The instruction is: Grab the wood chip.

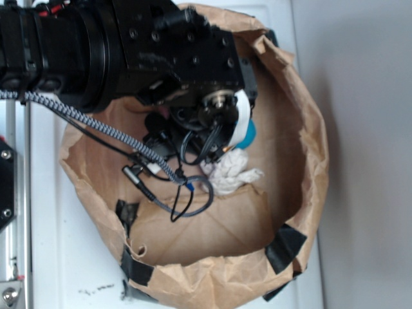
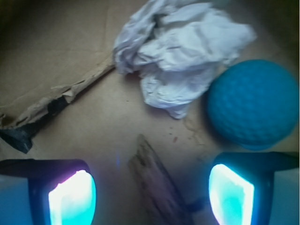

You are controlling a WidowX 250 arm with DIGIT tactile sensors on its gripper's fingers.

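The wood chip (image 2: 157,185) is a flat brown sliver lying on the paper floor, its point toward the paper wad. In the wrist view it lies between my two glowing fingers (image 2: 72,199), touching neither. My gripper (image 2: 152,199) is open and low over it. In the exterior view the arm and gripper (image 1: 222,138) hide the chip. The crumpled white paper wad (image 2: 180,51) lies just beyond the chip's tip, and it also shows in the exterior view (image 1: 230,170). The teal-blue ball (image 2: 255,103) sits right of the wad, close to my right finger.
Everything sits inside a brown paper bag with rolled walls (image 1: 309,148) patched with black tape (image 1: 283,248). A torn paper flap with tape (image 2: 51,110) runs across the floor at left. A braided cable (image 1: 96,125) hangs from the arm into the bag.
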